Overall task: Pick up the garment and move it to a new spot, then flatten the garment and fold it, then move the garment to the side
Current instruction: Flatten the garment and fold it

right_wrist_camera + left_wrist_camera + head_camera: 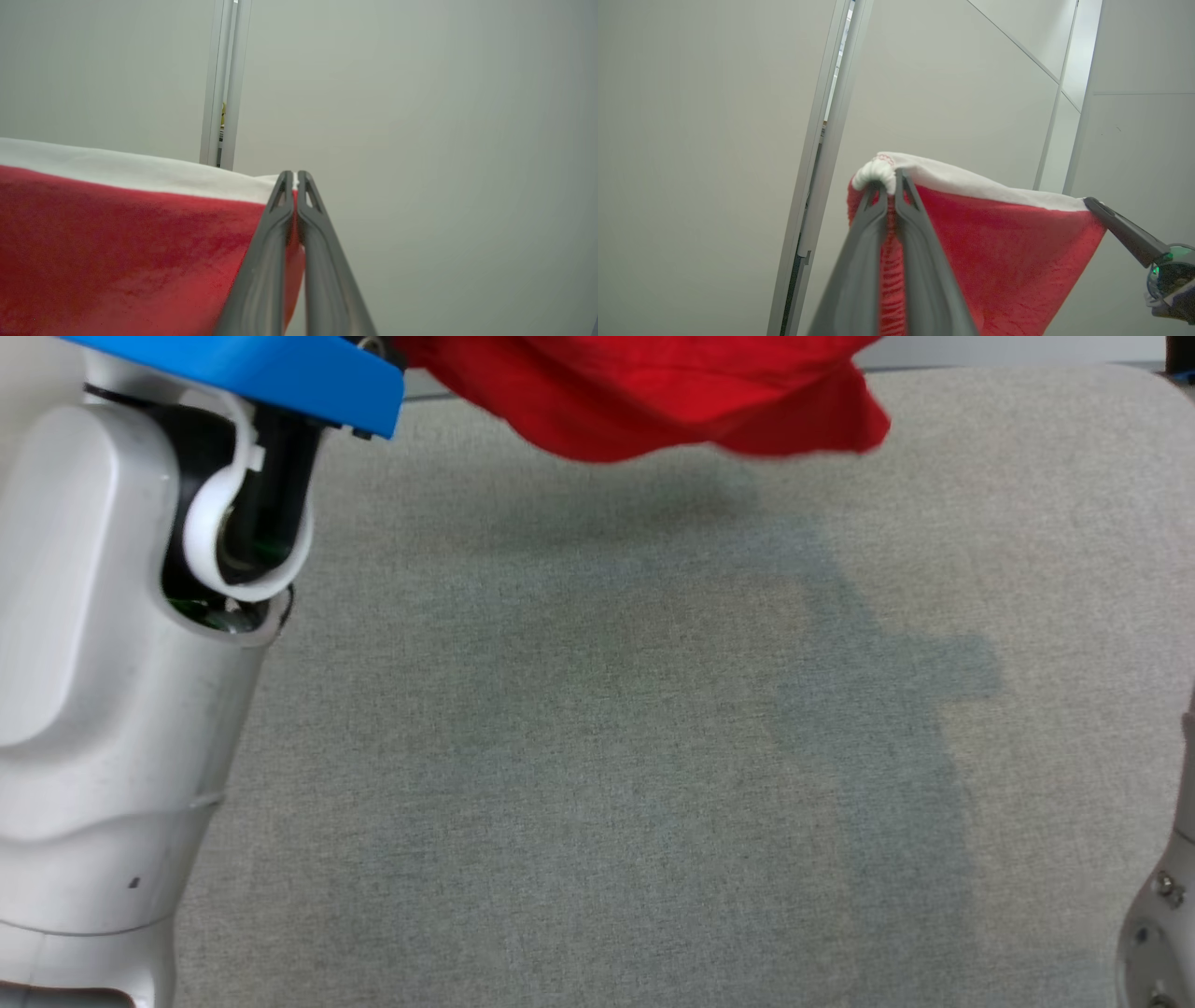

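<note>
Fleece like this looks soft, light and limp to me. It should sag wherever it is not held, weigh next to nothing on the arms, and cling rather than slip between the fingers. The firmer white band along its edge seems the best place to take hold, one corner per gripper, and that is where it is gripped now.

Nearest, the pale left forearm [103,709] stands at nine o'clock in the head view, above the grey felt-covered table [597,784]. The red fleece garment with a white trim band [653,392] hangs in the air at twelve o'clock, clear of the table, with its shadow on the felt beneath. The left gripper [888,179] has its dark fingers pressed together on a bunched end of the white band. The right gripper [294,175], fingers likewise pressed together, pinches the band's other corner. The band runs fairly straight between them and the red body droops below.

The red nap is plush and slightly mottled, and the trim is plain white with red stitching at the bunched end. Beyond are pale wall panels [948,93] and a metal door frame [822,140].
</note>
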Robot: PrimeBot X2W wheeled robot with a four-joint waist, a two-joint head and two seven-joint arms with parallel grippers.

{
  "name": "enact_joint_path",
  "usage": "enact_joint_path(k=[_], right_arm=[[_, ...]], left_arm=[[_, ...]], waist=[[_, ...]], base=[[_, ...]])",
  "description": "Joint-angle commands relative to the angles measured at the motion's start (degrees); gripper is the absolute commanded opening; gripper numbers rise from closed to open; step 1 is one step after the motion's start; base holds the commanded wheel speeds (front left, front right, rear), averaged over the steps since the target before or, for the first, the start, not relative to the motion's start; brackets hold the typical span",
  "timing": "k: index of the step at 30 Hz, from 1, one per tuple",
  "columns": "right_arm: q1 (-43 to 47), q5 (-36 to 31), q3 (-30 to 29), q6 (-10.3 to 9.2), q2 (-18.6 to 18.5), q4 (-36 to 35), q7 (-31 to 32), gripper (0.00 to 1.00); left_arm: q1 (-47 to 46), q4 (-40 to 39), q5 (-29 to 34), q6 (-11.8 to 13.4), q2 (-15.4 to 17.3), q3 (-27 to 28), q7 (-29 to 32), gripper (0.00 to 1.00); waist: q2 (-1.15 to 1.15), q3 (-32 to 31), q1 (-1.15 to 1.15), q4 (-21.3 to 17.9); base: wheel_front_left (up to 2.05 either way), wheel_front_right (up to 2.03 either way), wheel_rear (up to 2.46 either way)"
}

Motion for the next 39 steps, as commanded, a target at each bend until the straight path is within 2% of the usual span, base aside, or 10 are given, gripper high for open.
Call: enact_joint_path(k=[1, 7, 16, 23, 31, 36, 39], right_arm=[[0.27, 0.02, -0.27, -0.02, 0.79, 0.64, -0.67, 0.00], [9.58, -1.00, 2.90, -0.01, 2.00, 3.67, -4.91, 0.00], [25.47, 2.68, 4.81, -0.01, 4.54, 4.48, -11.48, 0.00], [40.48, 3.19, 0.77, -0.01, 6.29, -3.13, -13.28, 0.00], [57.19, 4.79, -2.95, -0.02, 6.96, -19.03, -7.87, 0.00], [59.02, 3.65, -4.51, -0.02, 7.00, -22.81, -4.74, 0.00], [55.93, 1.63, -4.85, -0.02, 7.00, -20.81, -2.93, 0.00]], left_arm=[[0.53, 0.71, -0.31, -0.52, -0.27, -0.07, -0.50, 0.00], [8.71, 5.18, -0.38, -2.68, -1.26, -3.58, -3.73, 0.00], [25.93, 5.57, 0.52, -2.70, -0.74, -6.69, -10.78, 0.00], [38.96, -1.88, 0.91, -0.38, -0.88, -6.46, -12.97, 0.00], [52.42, -13.10, 0.31, 3.50, 1.21, -7.34, -12.66, 0.00], [56.39, -14.86, -1.82, 5.75, 0.60, -8.16, -10.54, 0.00], [56.05, -13.04, -1.88, 7.13, -0.60, -9.15, -9.05, 0.00]], waist=[[0.00, 0.74, -0.02, 0.51], [0.00, 2.85, -0.02, 0.17], [0.00, 0.85, -0.02, -0.86], [0.00, -5.03, -0.02, -0.45], [0.00, -9.05, -0.02, 0.16], [0.00, -8.61, -0.02, 1.66], [0.00, -7.36, -0.02, 3.20]], base=[[0.00, 0.00, 0.00], [0.00, 0.00, 0.00], [0.00, 0.00, 0.00], [0.00, 0.00, 0.00], [0.00, 0.00, 0.00], [0.00, 0.00, 0.00], [0.00, 0.00, 0.00]])
